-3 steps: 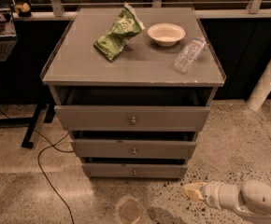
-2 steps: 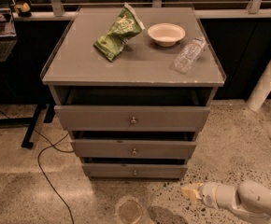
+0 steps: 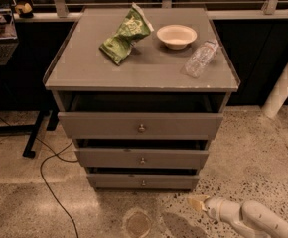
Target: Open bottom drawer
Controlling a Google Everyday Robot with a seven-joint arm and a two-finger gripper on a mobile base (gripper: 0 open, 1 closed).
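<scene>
Camera view: a grey wooden three-drawer cabinet [image 3: 84, 68] stands on a speckled stone floor [image 3: 30, 207], seen from above and in front.
Bottom drawer: the slim grey wooden bottom drawer [image 3: 114, 181], the shortest front of the three, sits lowest in the cabinet just above the floor, with a dark gap along its top edge.
Knob: a tiny round metal knob [image 3: 143, 183] sits at the centre of that front, with nothing touching it.
Other drawers: the mid-sized grey drawer front [image 3: 109, 158] lies directly above, and the tallest grey drawer front [image 3: 99, 125] sits above that, below a wide dark opening.
Gripper: the pale-tipped gripper [image 3: 197, 203] hangs low over the floor, to the right of the bottom drawer and lower in frame, apart from it; whether it is released or clenched cannot be told.
Arm: the white arm [image 3: 253, 218] enters from the lower right corner.
Change: against the frames of a second ago, the gripper has edged slightly left towards the cabinet, while the drawers and the items on top lie as they did.
Cabinet top: a crumpled green snack bag [image 3: 125, 33], a shallow white bowl [image 3: 177, 35] and a clear plastic bottle [image 3: 200, 58] lying on its side.
Floor: a black cable [image 3: 49, 182] trails at left, and a round floor drain [image 3: 138, 224] sits in front of the cabinet.
</scene>
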